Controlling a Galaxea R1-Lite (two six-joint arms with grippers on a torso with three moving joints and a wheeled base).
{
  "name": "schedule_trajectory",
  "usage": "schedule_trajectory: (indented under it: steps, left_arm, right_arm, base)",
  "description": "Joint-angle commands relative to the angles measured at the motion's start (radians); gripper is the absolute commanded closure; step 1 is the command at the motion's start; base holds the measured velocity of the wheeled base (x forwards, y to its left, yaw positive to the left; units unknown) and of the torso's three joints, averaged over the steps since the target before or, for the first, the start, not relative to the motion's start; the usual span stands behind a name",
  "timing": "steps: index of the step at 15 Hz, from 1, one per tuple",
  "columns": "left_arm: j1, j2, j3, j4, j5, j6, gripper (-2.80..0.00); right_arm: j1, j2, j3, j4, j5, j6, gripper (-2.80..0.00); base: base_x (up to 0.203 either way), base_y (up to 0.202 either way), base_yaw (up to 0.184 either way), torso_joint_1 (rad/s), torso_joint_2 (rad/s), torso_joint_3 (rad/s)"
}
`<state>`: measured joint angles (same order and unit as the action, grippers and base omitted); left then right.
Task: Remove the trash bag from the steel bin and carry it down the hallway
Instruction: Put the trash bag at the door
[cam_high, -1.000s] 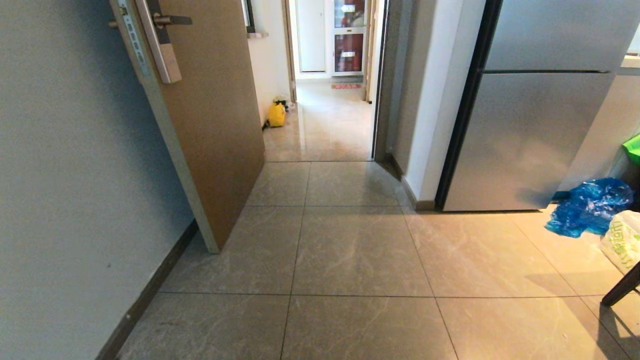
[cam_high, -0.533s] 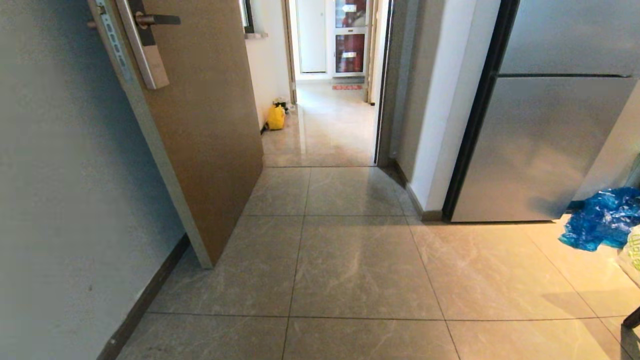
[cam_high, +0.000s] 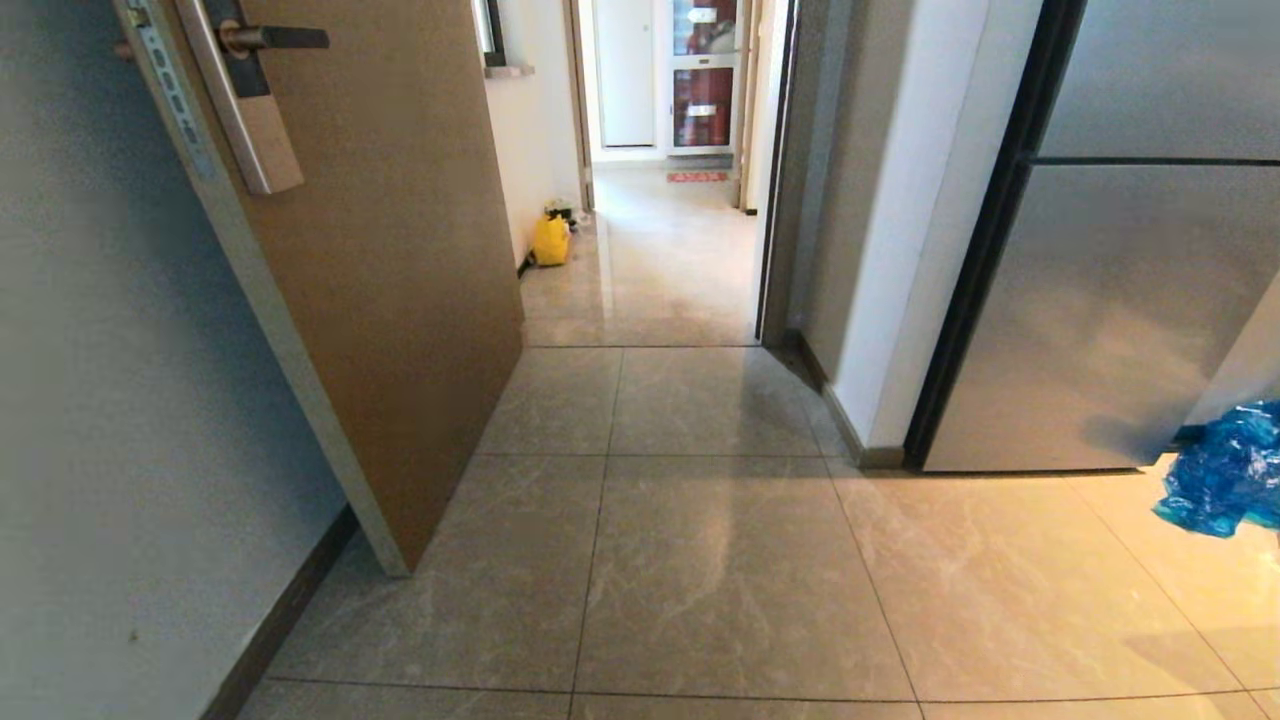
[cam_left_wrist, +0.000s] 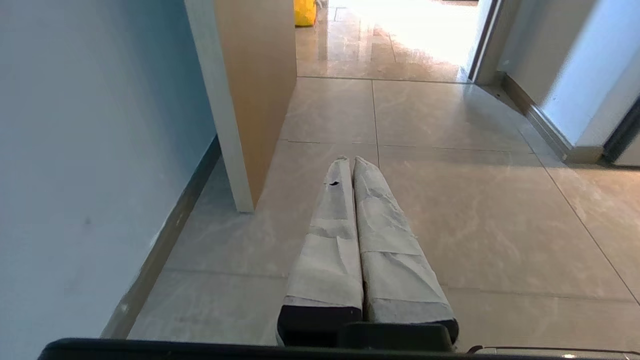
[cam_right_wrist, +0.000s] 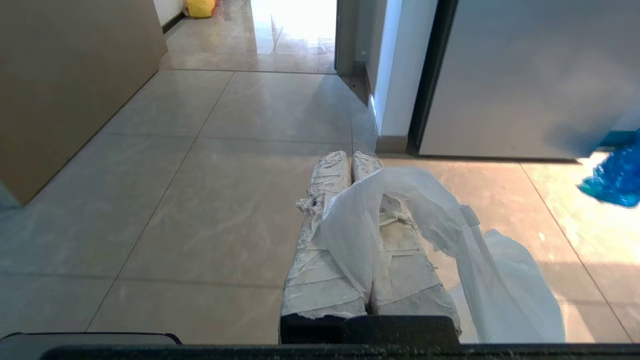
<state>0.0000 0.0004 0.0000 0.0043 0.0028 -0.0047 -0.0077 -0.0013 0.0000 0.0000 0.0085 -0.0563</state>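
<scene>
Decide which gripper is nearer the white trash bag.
Right. The right gripper is shut on the trash bag, which drapes over its fingers; the left gripper is shut on nothing, no bag near.

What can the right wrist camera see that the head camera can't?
Only the right wrist view shows the right gripper, shut on the trash bag, whose handle is pinched between its fingers. Only the head view shows the door handle and the red cabinet at the hallway's far end. Both show the brown door, the yellow bag, the blue plastic and the steel fridge.
</scene>
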Motion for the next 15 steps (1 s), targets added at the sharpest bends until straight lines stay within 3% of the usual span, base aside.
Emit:
schedule_trajectory:
  steps: [1,15]
  left_arm:
    - [0.000,0.000,0.000,0.000,0.000,0.000,0.00]
    - [0.000,0.000,0.000,0.000,0.000,-0.001,0.00]
  right_arm:
    - [0.000,0.001,0.000,-0.001,0.001,-0.002,0.00]
    - [0.000,0.001,0.000,-0.002,-0.002,0.012,0.00]
  base:
    - [0.191,0.000,0.000,0.000,0.00,0.005]
    - [0.193,0.000,0.000,0.003,0.00,0.003]
